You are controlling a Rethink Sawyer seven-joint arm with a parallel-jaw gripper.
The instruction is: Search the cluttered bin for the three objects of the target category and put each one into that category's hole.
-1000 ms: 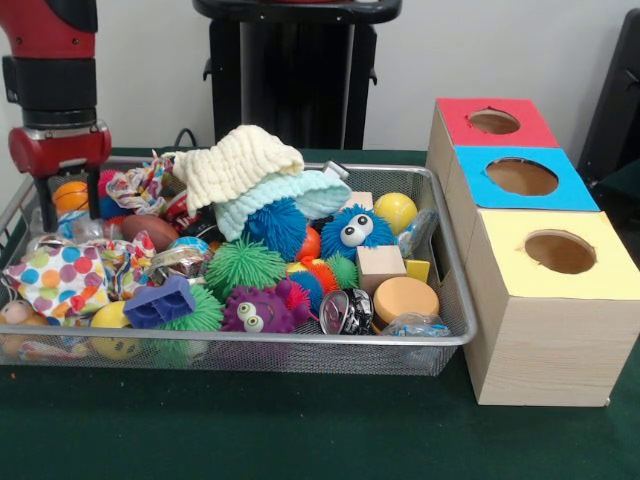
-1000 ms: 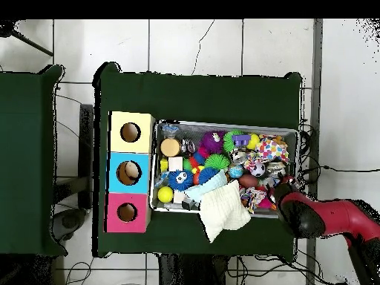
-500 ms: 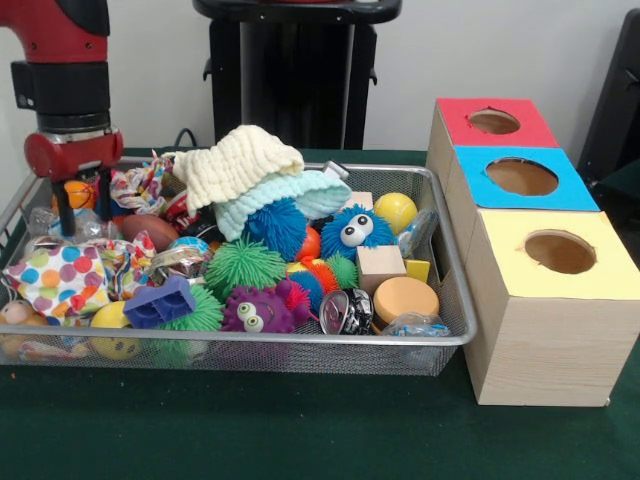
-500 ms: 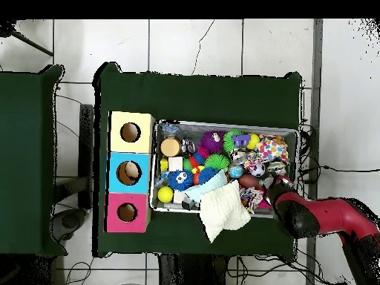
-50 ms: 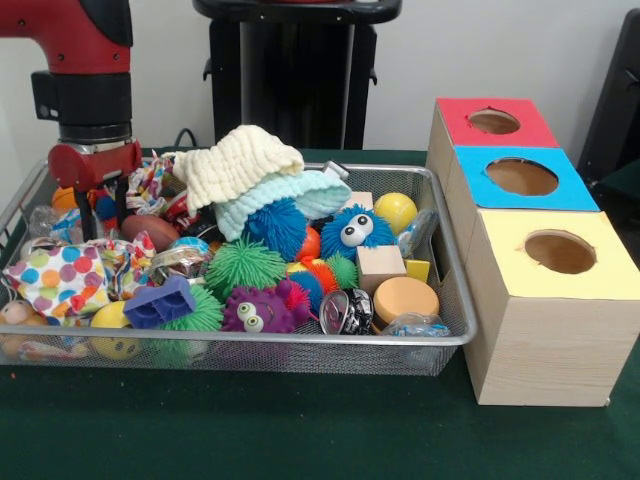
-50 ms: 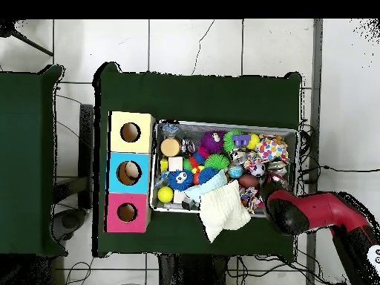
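Fingers [image 5: 82, 210] of your gripper [image 5: 100, 212] hang apart, empty, over the bin's [image 5: 455, 320] end farthest from the boxes [image 5: 520, 220], toys directly beneath.

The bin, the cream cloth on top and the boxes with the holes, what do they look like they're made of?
Bin: looks like fine metal mesh with a silvery rim; the toys show through its wall.
Cream cloth: soft knitted or waffle-weave fabric, judging by its ribbed texture and drape.
Boxes: pale wood or wood-look board, with visible grain, and matte coloured tops, probably paper or paint.
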